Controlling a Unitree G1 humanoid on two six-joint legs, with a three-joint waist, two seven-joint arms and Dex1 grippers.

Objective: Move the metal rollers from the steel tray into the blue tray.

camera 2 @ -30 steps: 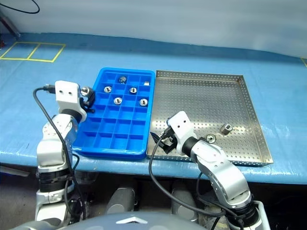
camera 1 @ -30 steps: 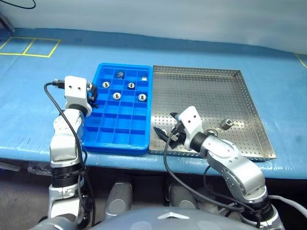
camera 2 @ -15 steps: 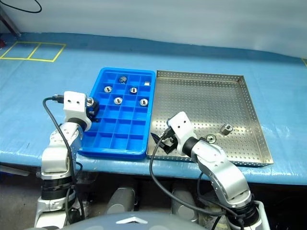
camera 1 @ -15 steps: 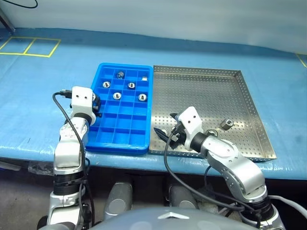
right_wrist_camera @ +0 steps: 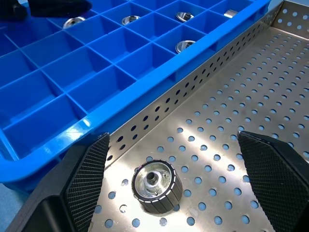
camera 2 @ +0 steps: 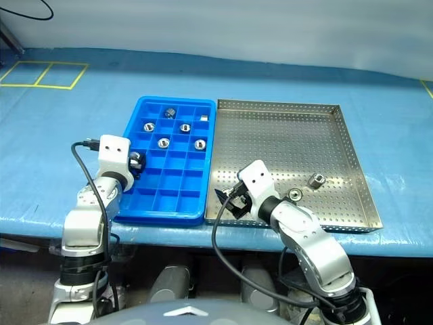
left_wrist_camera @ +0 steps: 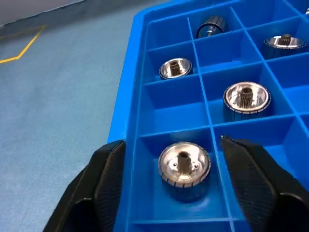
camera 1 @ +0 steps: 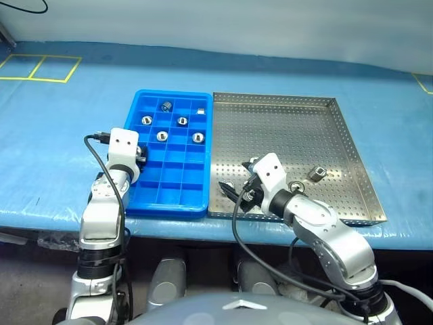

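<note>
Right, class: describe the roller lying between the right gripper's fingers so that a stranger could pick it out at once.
Start at the steel tray, the big perforated silver square right of the blue tray. Go to its near left corner, beside the blue tray's wall, where the open right gripper hovers. The roller lies between its fingers, end hole facing up; two other rollers in the tray lie further right.
</note>
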